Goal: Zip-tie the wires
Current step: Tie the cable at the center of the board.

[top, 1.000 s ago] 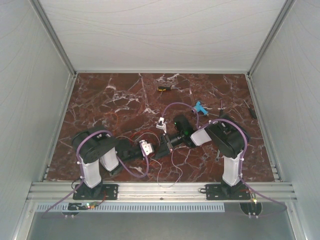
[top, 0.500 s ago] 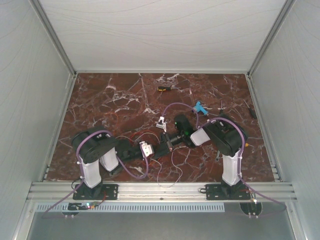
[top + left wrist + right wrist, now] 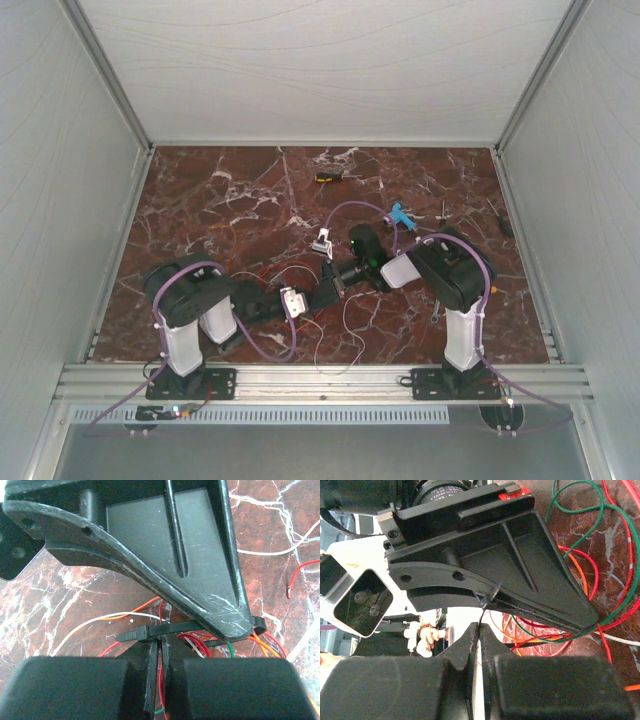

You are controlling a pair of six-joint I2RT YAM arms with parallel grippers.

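Note:
The wires, thin red, white, orange and green strands, lie in a loose bundle at the table's near middle (image 3: 345,312). In the left wrist view my left gripper (image 3: 161,644) is shut on red strands of the wires (image 3: 198,647). A black zip tie (image 3: 170,629) crosses just above its fingertips, with its head to the left. My right gripper (image 3: 480,628) is shut on the zip tie's thin black tail (image 3: 483,611). The two grippers meet tip to tip, left gripper (image 3: 316,293) and right gripper (image 3: 338,281). Red and green wires (image 3: 619,580) loop to the right.
A yellow-and-black tool (image 3: 328,178) lies at the far middle, a blue tool (image 3: 400,212) behind the right arm, and a dark tool (image 3: 503,222) by the right wall. White enclosure walls close in the marble table (image 3: 200,200) on three sides.
Both grippers stay joined at the bundle. The right wrist has drawn slightly back and away, and the left wrist has barely moved.

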